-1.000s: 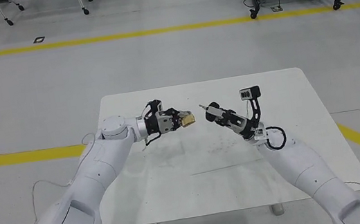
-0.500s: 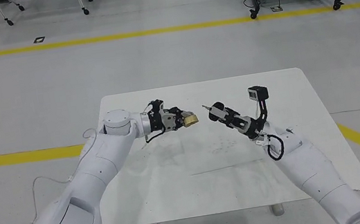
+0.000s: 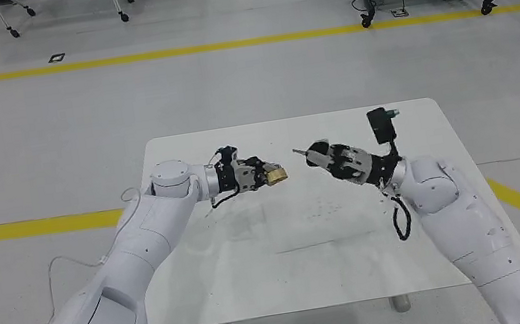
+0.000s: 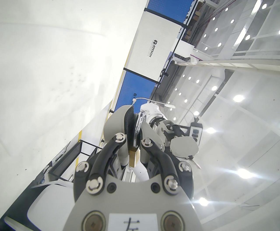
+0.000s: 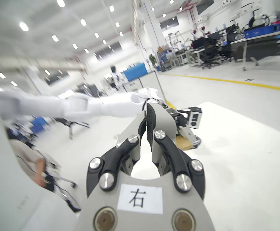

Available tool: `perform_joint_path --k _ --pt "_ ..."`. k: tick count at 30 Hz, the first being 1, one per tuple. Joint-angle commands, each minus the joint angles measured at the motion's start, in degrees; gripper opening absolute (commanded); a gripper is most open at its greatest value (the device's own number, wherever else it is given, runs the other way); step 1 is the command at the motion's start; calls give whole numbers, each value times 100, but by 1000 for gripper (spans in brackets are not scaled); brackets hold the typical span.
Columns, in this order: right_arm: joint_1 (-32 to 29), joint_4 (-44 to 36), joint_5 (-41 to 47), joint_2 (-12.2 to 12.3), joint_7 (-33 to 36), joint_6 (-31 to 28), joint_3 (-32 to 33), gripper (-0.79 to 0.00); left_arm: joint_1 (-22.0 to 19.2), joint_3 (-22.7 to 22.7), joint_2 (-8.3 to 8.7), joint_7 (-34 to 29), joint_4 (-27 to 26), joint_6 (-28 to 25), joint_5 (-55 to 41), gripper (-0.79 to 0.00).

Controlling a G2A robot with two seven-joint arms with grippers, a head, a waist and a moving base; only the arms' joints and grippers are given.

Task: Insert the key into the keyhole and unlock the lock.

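step: pre-insertion; I see key and padlock near but apart
left gripper: pinching padlock
right gripper: pinching key
next: square key to padlock, push in

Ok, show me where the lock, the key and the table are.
lock (image 3: 275, 173), top view, on its brass body.
key (image 3: 300, 152), top view, on its thin blade, which points toward the lock.
table (image 3: 354, 249), top view, on a bare patch of its white top.
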Motion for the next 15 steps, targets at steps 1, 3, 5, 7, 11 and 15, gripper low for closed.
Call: perform_joint_path --k 1,3,5,7,11,15 --pt "-357 -867 -2569 47 -503 0 300 -785 81 1 2 -30 -139 253 -3 -785" --pt "-632 -1437 -3794 80 -914 0 408 -785 139 -24 -4 -119 -185 485 -99 -785" --pt "-999 -2010 -5429 132 -1324 191 465 -785 154 -24 -7 -158 -189 735 -79 -785" --pt "-1269 -2393 -6707 175 -1539 545 338 -785 144 -25 -9 -79 -189 816 9 -785" --pt "-1645 -2784 -8364 242 -1833 1218 0 -785 176 -65 -19 33 -211 901 48 -785" --pt "-1815 -2970 -9139 253 -1817 1752 -331 -785 191 -95 -20 214 -255 857 187 -785"
